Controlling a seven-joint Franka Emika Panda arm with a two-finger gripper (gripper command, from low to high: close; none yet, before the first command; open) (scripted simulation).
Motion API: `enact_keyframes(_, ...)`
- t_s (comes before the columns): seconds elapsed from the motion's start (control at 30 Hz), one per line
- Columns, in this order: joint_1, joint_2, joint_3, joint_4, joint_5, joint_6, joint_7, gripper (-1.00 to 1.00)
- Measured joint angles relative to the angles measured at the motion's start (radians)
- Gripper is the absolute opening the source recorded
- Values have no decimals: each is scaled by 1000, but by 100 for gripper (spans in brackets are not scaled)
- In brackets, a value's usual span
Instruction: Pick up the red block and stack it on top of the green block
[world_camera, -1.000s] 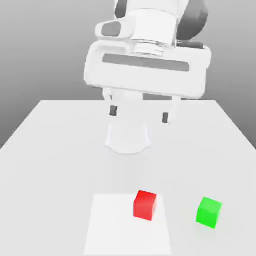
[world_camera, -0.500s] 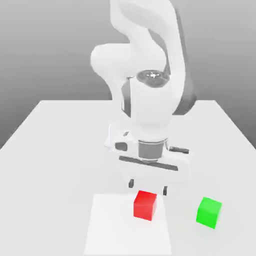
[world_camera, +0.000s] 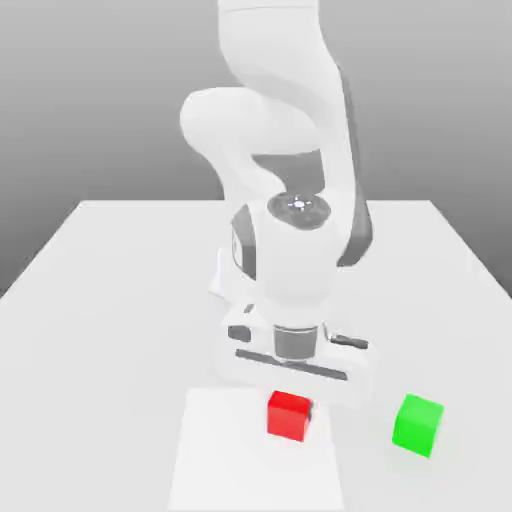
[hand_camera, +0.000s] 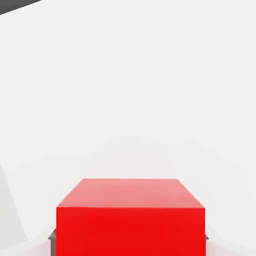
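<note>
The red block (world_camera: 289, 415) sits on the white table (world_camera: 100, 300), toward the near edge in the exterior view. My gripper (world_camera: 293, 397) has come straight down over it, and the hand's body hides the cube's far side. In the hand view the red block (hand_camera: 130, 220) stands between my fingers, with a dark pad (hand_camera: 51, 235) pressed against its side and another at the opposite side. The gripper is shut on the cube, which still rests on the table. The green block (world_camera: 417, 425) lies apart, to the exterior view's right of the red one.
A paler square patch (world_camera: 220, 460) marks the tabletop under and around the red block. The arm's base (world_camera: 228, 285) stands behind the hand near the table's middle. The table's edges run along the exterior view's left and right.
The hand dropped from high above the table down onto the red block. Its fingers, wide apart before, have closed against the cube's sides. Neither block has moved.
</note>
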Motion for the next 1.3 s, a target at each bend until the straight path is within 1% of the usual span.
enact_keyframes(0.07,-13,-18,17,-1,13,-15,-9,-100)
enact_keyframes(0.23,-50,-109,75,-8,96,-89,-66,-100)
enact_keyframes(0.5,-65,-241,114,-35,194,-200,-141,-100)
enact_keyframes(0.6,-70,-254,130,-20,207,-231,-90,-100)
enact_keyframes(0.73,-53,-250,197,25,211,-271,40,-100)
enact_keyframes(0.93,2,-237,303,95,200,-328,254,-100)
enact_keyframes(1.1,93,-222,345,152,177,-373,439,-100)
enact_keyframes(1.17,100,-177,326,163,132,-343,495,-100)
enact_keyframes(1.3,139,-47,261,174,-6,-236,602,-100)
